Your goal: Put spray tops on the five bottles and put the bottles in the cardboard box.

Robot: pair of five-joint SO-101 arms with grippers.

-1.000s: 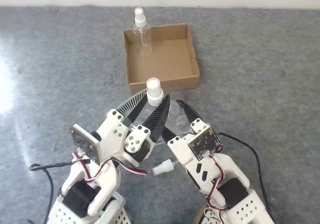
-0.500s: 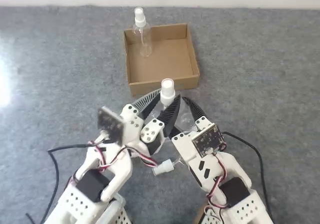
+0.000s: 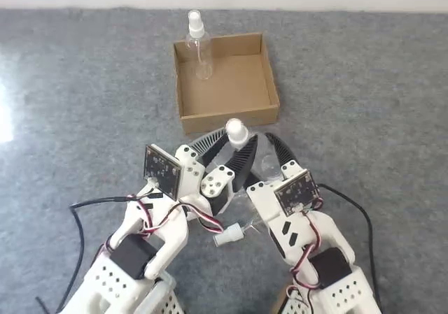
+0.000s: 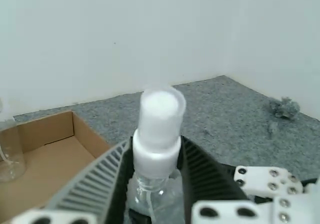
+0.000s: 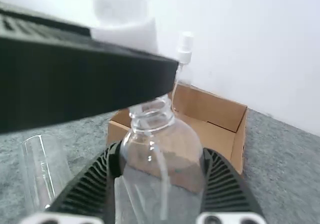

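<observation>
The bottle (image 5: 160, 159) stands upright just at 6 o'clock of the box (image 3: 262, 69), pinched around its shoulder by the right pincer (image 5: 161, 184). Its ribbed fingers (image 5: 107, 166) press against the clear wall on both sides. We judge it is held there so the neck stays steady and faces straight up.

Right over that neck sits the top (image 4: 159, 126), pinched at its collar by the left pincer (image 4: 157, 151), whose fingers close in from 9 and 3 o'clock with no gap to spare. The thin tube (image 5: 159, 184) already hangs down inside the bottle, while the neck's rim shows bare under the collar. So we take the top as lined up but not yet seated. One pincer steadies and the other presses or turns; that is why the two meet at one spot, the left pincer (image 3: 231, 146) crossing above the right pincer (image 3: 260, 163).

Outward from there, a capped bottle (image 3: 199, 48) stands in the box's 11 o'clock corner, the rest of the box floor bare. A loose top (image 3: 229, 236) lies on the grey table (image 3: 364, 104) at 6 o'clock of the held pair, between the two arms. A clear bottle (image 5: 42, 169) lies near the right pincer. We count one bottle boxed and one in hand, so most of the work is ahead.
</observation>
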